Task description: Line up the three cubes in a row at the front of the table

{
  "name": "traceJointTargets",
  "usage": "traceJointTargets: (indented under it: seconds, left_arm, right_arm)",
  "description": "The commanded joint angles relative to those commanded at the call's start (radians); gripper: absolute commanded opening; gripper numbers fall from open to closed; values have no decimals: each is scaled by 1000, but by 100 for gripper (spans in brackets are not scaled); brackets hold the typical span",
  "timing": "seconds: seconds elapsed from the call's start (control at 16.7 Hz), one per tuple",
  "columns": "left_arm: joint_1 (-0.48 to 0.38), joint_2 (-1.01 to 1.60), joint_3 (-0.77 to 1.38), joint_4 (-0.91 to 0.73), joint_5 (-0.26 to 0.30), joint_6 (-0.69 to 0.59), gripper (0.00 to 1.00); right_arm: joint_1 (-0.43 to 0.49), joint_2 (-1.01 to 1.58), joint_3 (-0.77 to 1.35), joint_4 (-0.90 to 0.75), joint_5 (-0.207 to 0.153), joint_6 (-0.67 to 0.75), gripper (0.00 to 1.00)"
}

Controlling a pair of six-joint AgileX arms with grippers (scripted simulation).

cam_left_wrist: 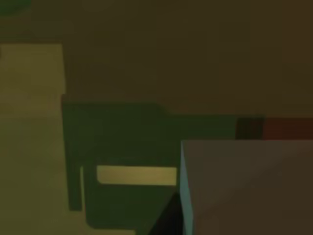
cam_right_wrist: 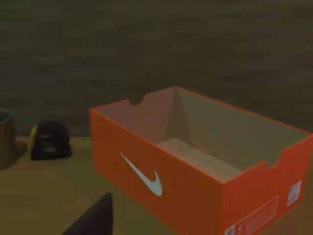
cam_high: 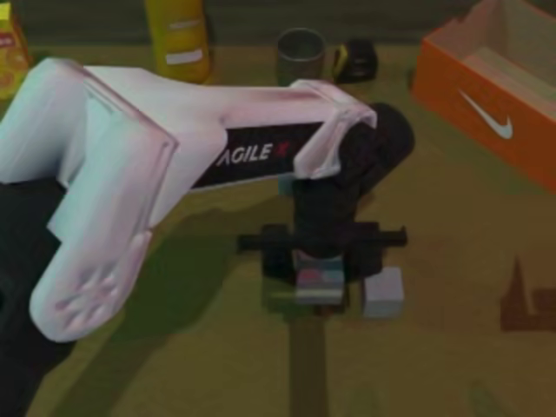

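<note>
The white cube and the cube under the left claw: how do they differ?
The white cube stands free on the table, fully in view; the cube under the left claw is largely hidden by it. The white cube lies further right. The covered cube looks partly pink. Both sit side by side, near the front.

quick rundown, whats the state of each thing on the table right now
left gripper: low over the table's middle, right above one cube
cube under the gripper: on the table, mostly hidden
white cube: flat on the table, just right of the gripper, free
orange shoebox: open, no lid, far right
grey cup: upright, at the back
yellow bottle: upright, at the back
right arm: not in the top view
</note>
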Motion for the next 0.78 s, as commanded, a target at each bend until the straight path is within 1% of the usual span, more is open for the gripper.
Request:
traceJointTargets:
  seconds: [0.66,0.72,0.78]
  left_arm:
    - [0,0,0,0,0,0,98]
    - [0,0,0,0,0,0,100]
    - [0,0,0,0,0,0,100]
  right_arm:
    - [0,0,0,0,0,0,100]
    - [0,0,0,0,0,0,100]
    - [0,0,0,0,0,0,100]
